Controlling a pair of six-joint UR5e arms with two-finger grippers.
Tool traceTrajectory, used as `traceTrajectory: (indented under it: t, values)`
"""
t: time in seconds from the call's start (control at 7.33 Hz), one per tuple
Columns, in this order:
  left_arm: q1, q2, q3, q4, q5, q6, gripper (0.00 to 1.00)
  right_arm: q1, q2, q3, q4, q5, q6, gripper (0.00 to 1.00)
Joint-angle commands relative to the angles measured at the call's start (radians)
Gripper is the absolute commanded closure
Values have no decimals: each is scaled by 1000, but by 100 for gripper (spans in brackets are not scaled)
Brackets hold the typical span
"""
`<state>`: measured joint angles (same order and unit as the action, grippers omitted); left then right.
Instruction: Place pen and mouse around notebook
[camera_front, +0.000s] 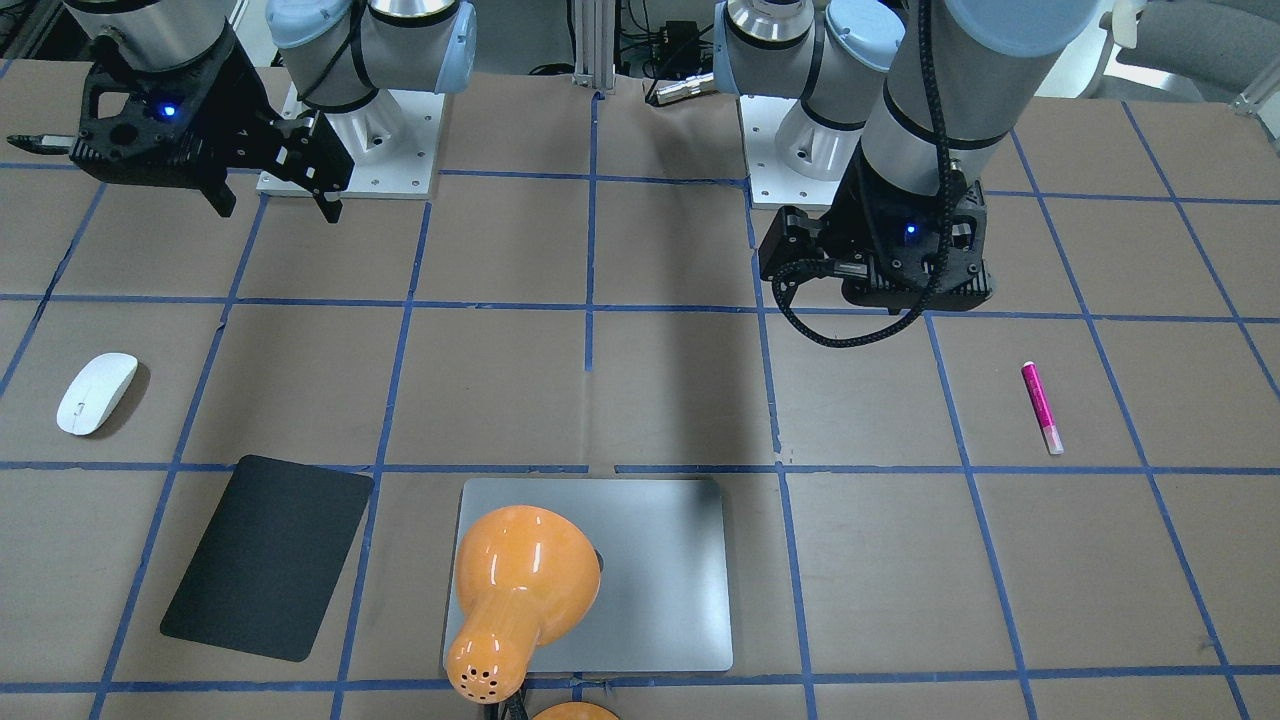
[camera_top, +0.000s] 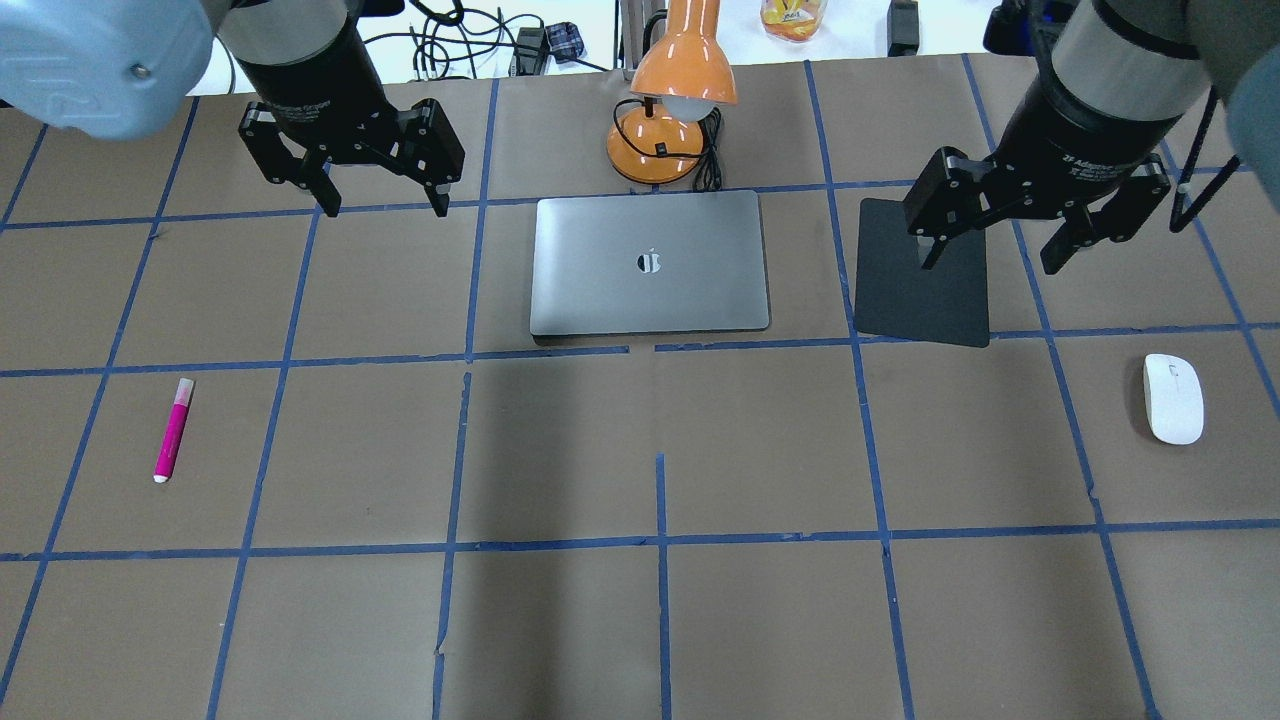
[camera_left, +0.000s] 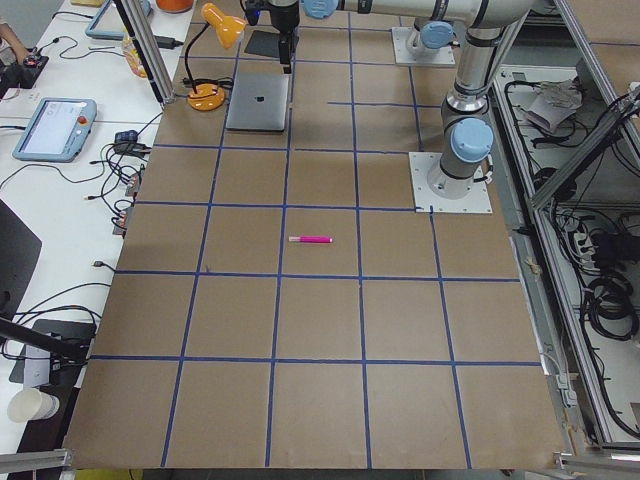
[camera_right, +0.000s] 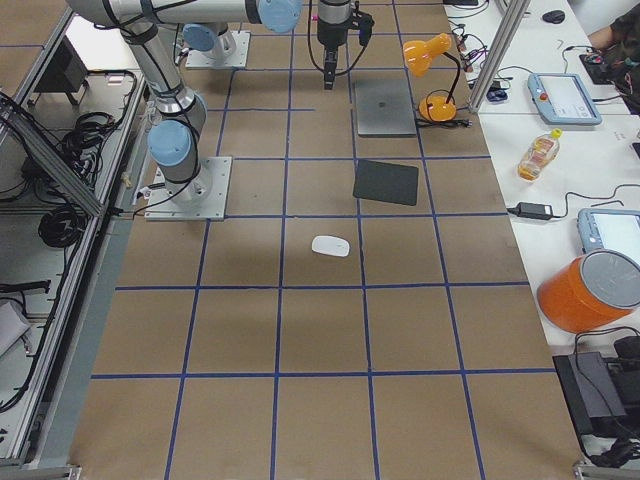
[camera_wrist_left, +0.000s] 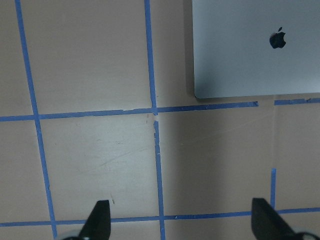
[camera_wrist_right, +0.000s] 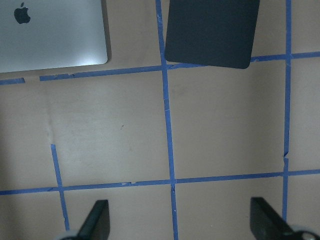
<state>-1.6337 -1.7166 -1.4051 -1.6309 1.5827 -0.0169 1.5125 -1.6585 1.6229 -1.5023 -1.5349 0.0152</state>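
brown table; apple logo on notebook; left fingers, right fingers spread wide, empty.

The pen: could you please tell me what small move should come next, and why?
Probably swing the left gripper, open and empty, toward the pen and lower over it: the pen lies far from the notebook, untouched, on that arm's side.

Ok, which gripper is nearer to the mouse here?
Right. The right gripper hangs raised on the same side of the notebook as the mouse; the left gripper hangs on the other side, with the pen.
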Motion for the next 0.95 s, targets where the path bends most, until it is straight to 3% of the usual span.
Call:
traceTrajectory:
  t: [0.0,0.55,0.82]
  values:
    - [0,-3,0,0,2,0,0,0,2,6,1,1,0,0]
    - [0,2,1,0,3,0,0,-26,19,6,-7,-5,-14,0]
    - [0,2,-2,2,3,0,0,-186,26,32,-15,-5,-14,0]
